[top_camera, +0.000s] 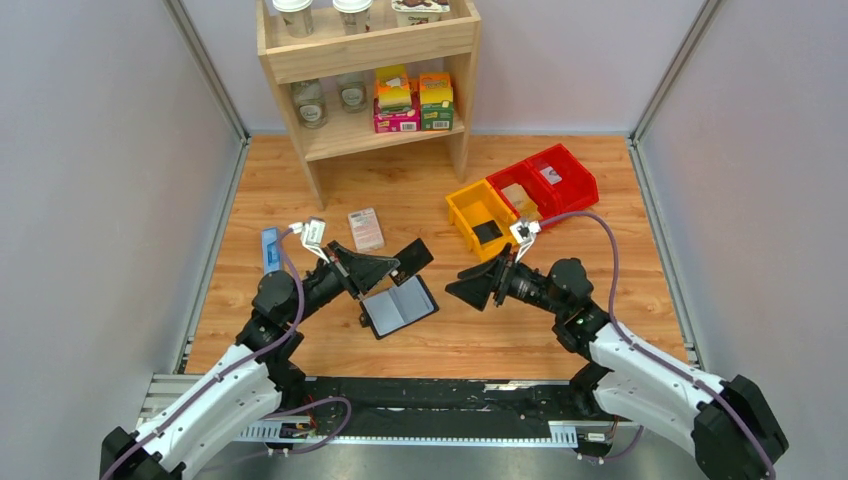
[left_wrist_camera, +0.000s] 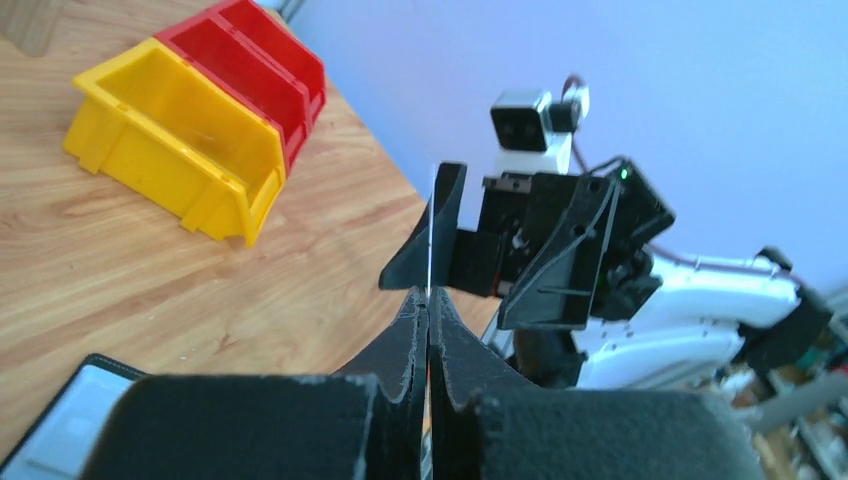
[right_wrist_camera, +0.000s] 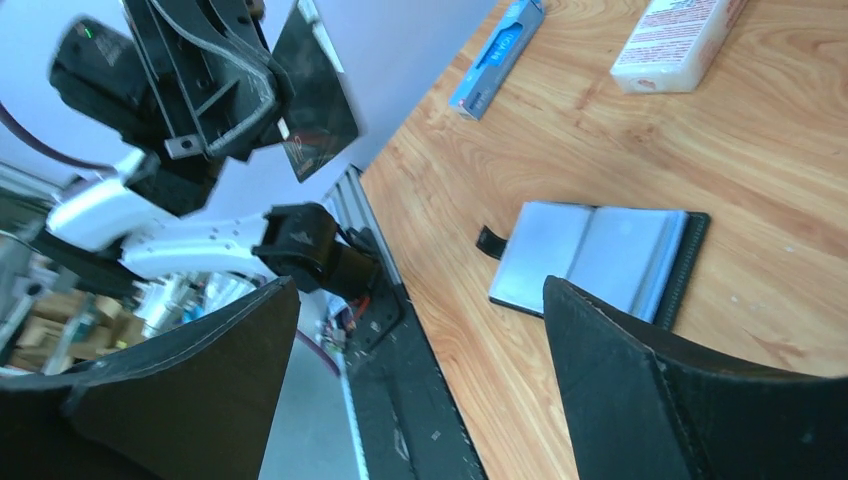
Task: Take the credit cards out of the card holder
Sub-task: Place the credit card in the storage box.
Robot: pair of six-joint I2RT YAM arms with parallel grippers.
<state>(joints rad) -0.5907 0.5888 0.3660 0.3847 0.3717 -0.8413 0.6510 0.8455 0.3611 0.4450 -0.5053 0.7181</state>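
The black card holder (top_camera: 398, 306) lies open on the table, its grey-blue pockets facing up; the right wrist view shows it too (right_wrist_camera: 600, 258). My left gripper (top_camera: 392, 268) is shut on a dark credit card (top_camera: 413, 259), held in the air just above the holder. In the left wrist view that card (left_wrist_camera: 430, 240) is edge-on, a thin line between the pressed fingertips of the left gripper (left_wrist_camera: 428, 300). My right gripper (top_camera: 452, 290) is open and empty, facing the card from the right, a short gap away. Another dark card (top_camera: 487, 232) lies in the yellow bin (top_camera: 466, 205).
Two red bins (top_camera: 555, 178) stand beside the yellow one at the back right. A pink-and-white box (top_camera: 366, 229) and a narrow blue box (top_camera: 270, 249) lie behind the left arm. A wooden shelf (top_camera: 365, 60) with jars and cartons stands at the back.
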